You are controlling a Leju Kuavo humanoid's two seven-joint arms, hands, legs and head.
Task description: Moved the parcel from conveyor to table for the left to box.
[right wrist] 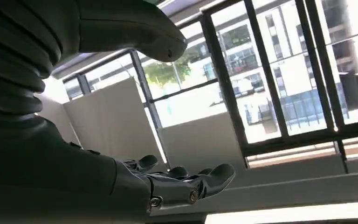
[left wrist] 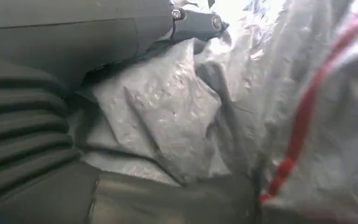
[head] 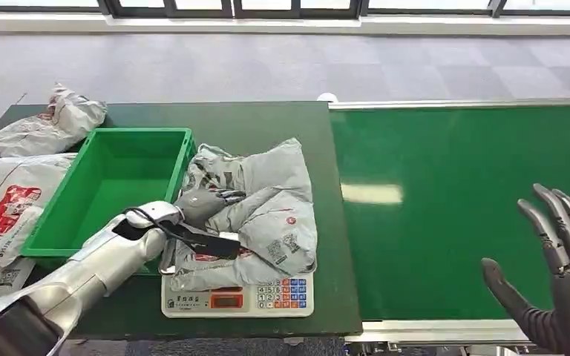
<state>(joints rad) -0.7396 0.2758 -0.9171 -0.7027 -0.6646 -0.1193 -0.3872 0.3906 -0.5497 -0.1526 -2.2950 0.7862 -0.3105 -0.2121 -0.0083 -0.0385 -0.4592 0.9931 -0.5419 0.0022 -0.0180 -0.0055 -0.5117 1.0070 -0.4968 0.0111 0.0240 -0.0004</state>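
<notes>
Grey crinkled parcel (head: 256,215) lay on the scale (head: 237,298) beside the green box (head: 111,189), your left hand (head: 204,204) grasping it, right hand (head: 564,267) released; lift it clear of the box's rim.

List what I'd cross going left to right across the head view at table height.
Grey parcels piled at the table's edge → green crate → left hand on the grey parcel → green conveyor belt → right hand.
</notes>
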